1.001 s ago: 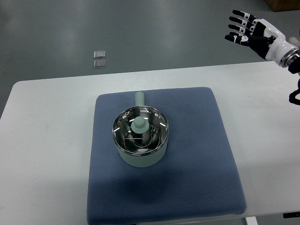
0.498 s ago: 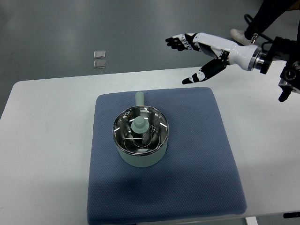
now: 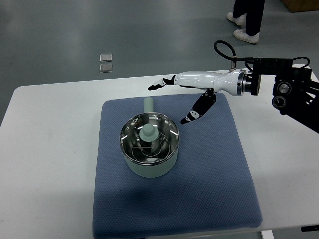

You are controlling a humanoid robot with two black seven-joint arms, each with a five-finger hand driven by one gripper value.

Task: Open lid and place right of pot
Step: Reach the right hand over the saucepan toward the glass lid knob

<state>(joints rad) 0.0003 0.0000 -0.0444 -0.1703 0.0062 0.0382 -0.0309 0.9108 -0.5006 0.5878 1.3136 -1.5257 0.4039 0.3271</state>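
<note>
A pale green pot [image 3: 149,164] stands on the blue mat [image 3: 209,169], its stub handle [image 3: 148,104] pointing to the far side. A glass lid [image 3: 149,138] with a green knob [image 3: 147,132] sits closed on it. My right hand [image 3: 172,97] reaches in from the right, hovering just beyond the pot's far right rim. Its fingers [image 3: 158,84] are stretched out and the thumb [image 3: 195,112] hangs down, holding nothing. It does not touch the lid. The left arm is out of sight.
The mat lies on a white table [image 3: 45,149]. Mat surface to the right of the pot is bare. A person's legs and shoes [image 3: 244,22] stand on the floor beyond the table. Two small square tiles [image 3: 105,63] lie on the floor.
My right hand has swung down and left from above the table's far right corner toward the pot, fingers staying spread. The pot and lid have not moved.
</note>
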